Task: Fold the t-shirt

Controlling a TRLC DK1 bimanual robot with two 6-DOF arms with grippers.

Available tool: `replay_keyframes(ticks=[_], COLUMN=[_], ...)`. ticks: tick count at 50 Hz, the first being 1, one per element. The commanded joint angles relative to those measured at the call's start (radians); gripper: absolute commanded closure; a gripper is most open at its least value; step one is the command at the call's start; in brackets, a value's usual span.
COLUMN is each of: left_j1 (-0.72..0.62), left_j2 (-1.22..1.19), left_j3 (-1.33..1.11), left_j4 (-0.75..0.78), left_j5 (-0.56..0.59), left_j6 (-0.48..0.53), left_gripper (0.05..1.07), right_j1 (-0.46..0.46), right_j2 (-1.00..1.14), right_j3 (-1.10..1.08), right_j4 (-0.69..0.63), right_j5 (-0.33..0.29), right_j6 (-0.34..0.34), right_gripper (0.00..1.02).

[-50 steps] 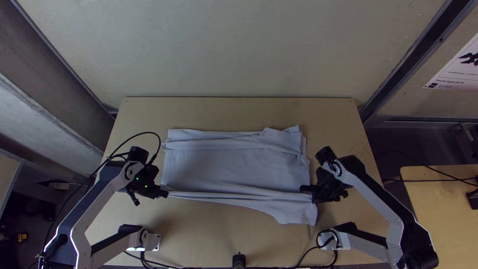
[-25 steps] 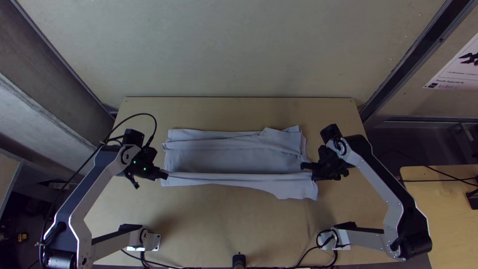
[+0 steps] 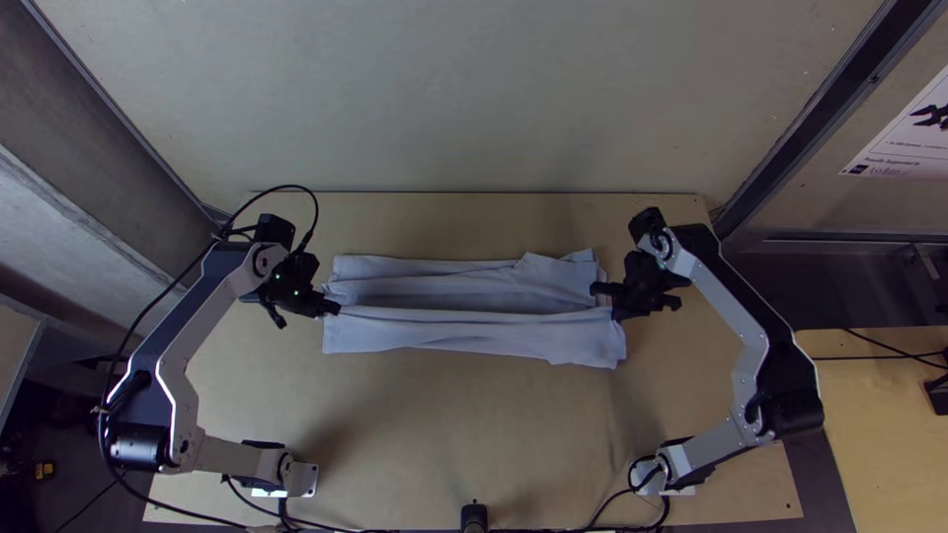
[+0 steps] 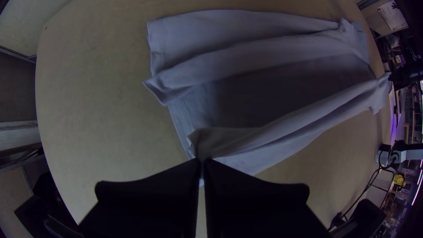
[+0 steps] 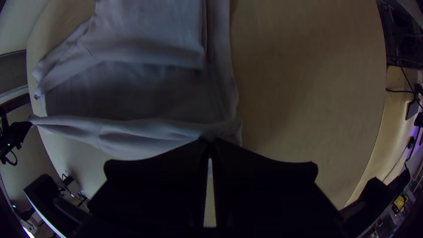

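My left gripper [image 3: 331, 306] holds the left end of the raised near part of the light grey-blue t-shirt [image 3: 474, 336]. My right gripper [image 3: 604, 296] has the right end of that same part. Between them the cloth stretches across in a band over the shirt's middle, its loose edge hanging toward the table's near side. A strip along the far side lies folded over. In the left wrist view my gripper [image 4: 202, 161] is shut on a bunched corner of the shirt [image 4: 286, 57]. The right wrist view has my gripper [image 5: 210, 143] shut on the shirt's other corner [image 5: 154, 39].
The light wooden table [image 3: 464, 434] has bare surface in front of the shirt and a narrower bare strip behind it. Cables [image 3: 375, 530] run along the near edge beside a small black post [image 3: 474, 517]. A wall stands behind the table.
Both grippers have moved up the picture, away from the near edge, carrying the shirt's near part with them. The cloth's near edge has come in, and more of the shirt's middle is covered.
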Motion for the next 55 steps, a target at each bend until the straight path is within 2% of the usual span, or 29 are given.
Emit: replay_keyframes(ticks=[1, 38, 40, 42, 45, 46, 47, 50, 55], left_j1=[0.002, 0.023, 0.022, 0.019, 0.017, 0.016, 0.016, 0.016, 0.027], left_j2=[0.046, 0.364, 0.375, 0.387, 0.399, 0.402, 0.405, 0.407, 0.390], left_j3=[0.057, 0.337, 0.337, 0.334, 0.330, 0.330, 0.330, 0.333, 0.339], left_j4=[0.006, 0.037, 0.041, 0.045, 0.045, 0.045, 0.046, 0.066, 0.095], left_j5=[-0.011, -0.017, -0.017, -0.016, -0.017, -0.017, -0.016, -0.014, 0.006], left_j6=[0.010, 0.015, 0.009, 0.003, -0.025, -0.037, -0.045, -0.068, -0.108], left_gripper=[1.04, 1.03, 0.92, 0.72, 0.32, 0.18, 0.08, 0.09, 0.09], right_j1=[-0.007, 0.002, 0.002, 0.004, 0.005, 0.004, 0.002, -0.005, -0.018], right_j2=[0.070, 0.464, 0.490, 0.506, 0.535, 0.546, 0.552, 0.561, 0.538], right_j3=[0.071, 0.471, 0.487, 0.491, 0.522, 0.533, 0.544, 0.573, 0.602], right_j4=[0.001, -0.004, -0.009, -0.013, -0.009, -0.010, -0.010, -0.010, -0.010], right_j5=[0.019, 0.026, 0.026, 0.026, 0.027, 0.027, 0.027, 0.027, 0.027], right_j6=[-0.020, -0.026, -0.025, -0.028, -0.040, -0.040, -0.040, -0.046, -0.051], right_gripper=[0.99, 0.99, 0.97, 0.86, 0.65, 0.60, 0.57, 0.38, 0.17])
